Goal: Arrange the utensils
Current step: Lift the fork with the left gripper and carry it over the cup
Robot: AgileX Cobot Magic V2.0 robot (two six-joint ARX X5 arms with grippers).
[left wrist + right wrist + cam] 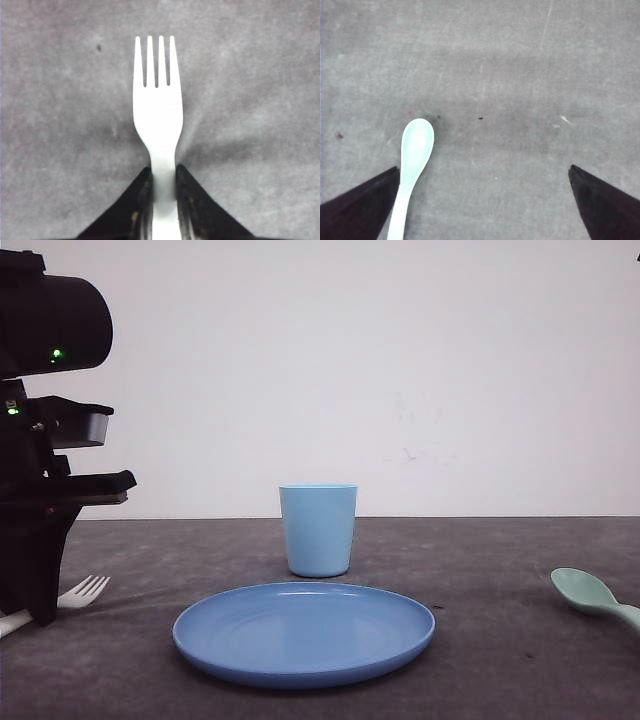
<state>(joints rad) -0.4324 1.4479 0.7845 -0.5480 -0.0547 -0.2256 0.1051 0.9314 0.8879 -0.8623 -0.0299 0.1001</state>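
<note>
A white fork (157, 115) with four tines points away from my left gripper (163, 171), whose black fingers are shut on its handle. In the front view the fork (86, 590) sticks out low over the dark table at the far left, under my left arm (40, 540). A mint-green spoon (415, 147) lies on the table just inside one finger of my right gripper (483, 170), which stands wide open and touches nothing. In the front view the spoon (590, 594) lies at the far right edge, bowl towards the middle.
A round blue plate (300, 635) sits at the table's middle front with nothing on it. A light blue cup (318, 530) stands upright just behind it. A white wall closes off the back.
</note>
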